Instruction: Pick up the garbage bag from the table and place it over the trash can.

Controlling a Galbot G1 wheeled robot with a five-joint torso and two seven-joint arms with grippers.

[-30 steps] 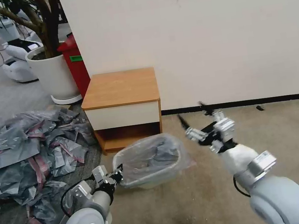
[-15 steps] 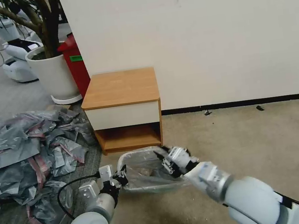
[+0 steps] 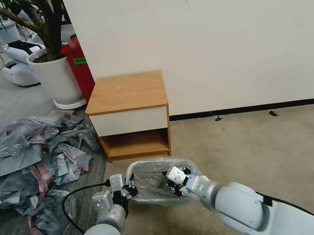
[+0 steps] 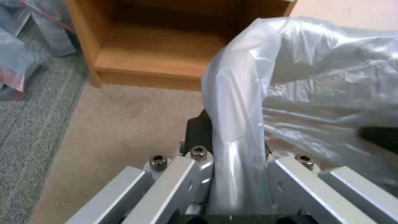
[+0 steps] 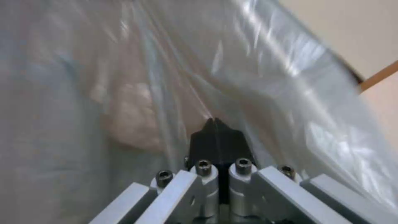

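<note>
Item 1, garbage bag [image 3: 153, 179]: thin translucent grey plastic, draped over the trash can [image 3: 152, 199] on the beige carpet [image 3: 246, 148], just in front of the table. The film covers the can's rim on the left, far and right sides and sags into the opening. In the left wrist view the bag [image 4: 315, 77] hangs folded over the can's rim in a smooth band.

Item 2, trash can: small beige rectangular bin, seen through the plastic, standing upright on the floor near the robot.

Item 3, left gripper [image 3: 129, 184]: at the can's left rim. In the left wrist view the left gripper [image 4: 232, 149] has its jaws closed on the bag-covered rim, the plastic band running between them.

Item 4, right gripper [image 3: 172, 183]: reaching from the right into the can's opening, low inside the bag. In the right wrist view the right gripper [image 5: 216, 133] has its 2 black fingertips pressed together, with bag film all around them; whether any film is caught between them cannot be told.

Item 5, table [image 3: 126, 92]: small wooden nightstand, light brown top bare, white drawer front, open shelf gap beneath, standing against the white wall [image 3: 212, 40].

Item 6, heap of grey bags [image 3: 31, 157]: many crumpled bags with pink-red bands, on the grey carpet to the left of the table.

Item 7, white plant pot [image 3: 55, 78] and red bin [image 3: 79, 66]: far left, behind the table.
</note>
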